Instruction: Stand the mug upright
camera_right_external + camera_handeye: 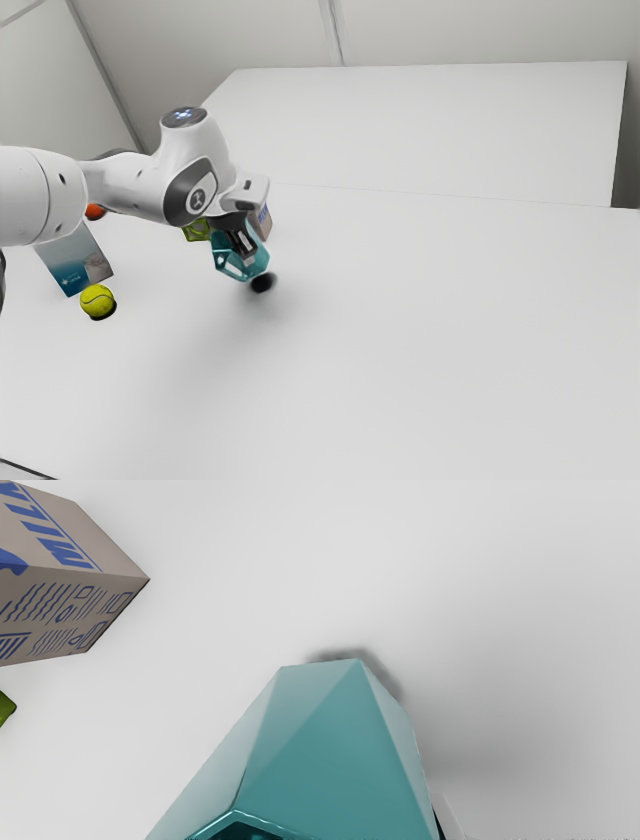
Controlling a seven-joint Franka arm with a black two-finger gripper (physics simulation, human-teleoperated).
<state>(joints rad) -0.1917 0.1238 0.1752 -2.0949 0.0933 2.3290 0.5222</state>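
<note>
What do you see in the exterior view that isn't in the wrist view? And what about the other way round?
Exterior view: the tennis ball, the blue and white box, a bit of something orange and the big white arm.

Wrist view: squiggly blue lines on the side of the box with blue letters, and a peek into the dark inside of the teal mug.

Both: the teal mug, the box with blue letters, something green and the white table.
</note>
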